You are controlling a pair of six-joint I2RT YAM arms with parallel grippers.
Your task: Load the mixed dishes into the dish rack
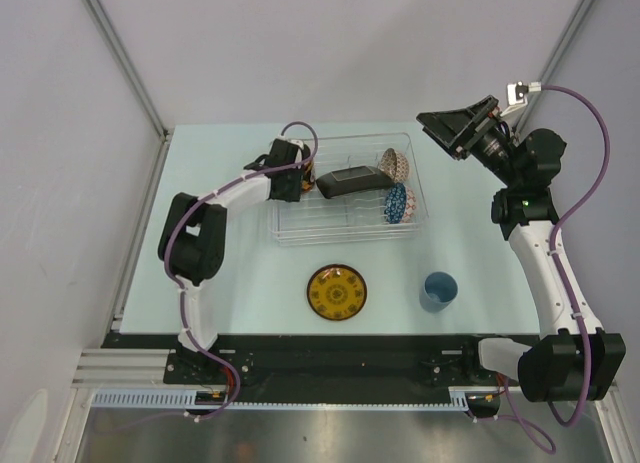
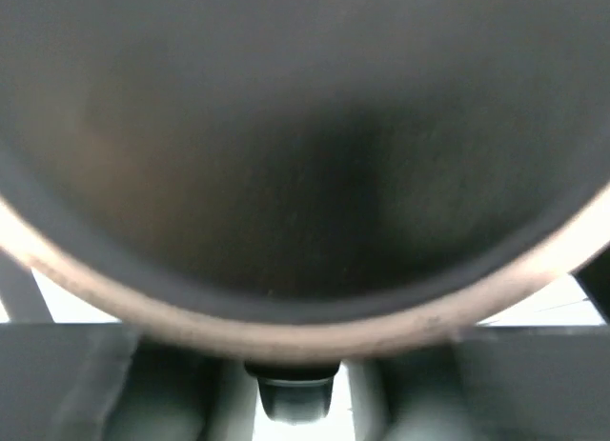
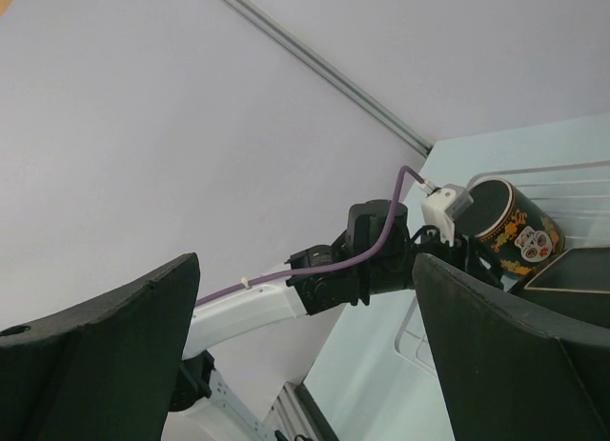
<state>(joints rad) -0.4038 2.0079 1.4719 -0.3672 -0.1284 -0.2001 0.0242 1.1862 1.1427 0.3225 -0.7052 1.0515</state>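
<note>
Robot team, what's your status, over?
Right gripper open, raised. Left gripper with dark cup at dish rack, grip unclear. Yellow-brown saucer, light blue cup unloaded. Nothing blocking.

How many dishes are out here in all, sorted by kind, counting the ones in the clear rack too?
Bowls: 2 (beige patterned bowl, blue patterned bowl)
Cups: 2 (dark cup, light blue cup)
Plates: 2 (black square plate, yellow-brown saucer)
Total: 6
</note>
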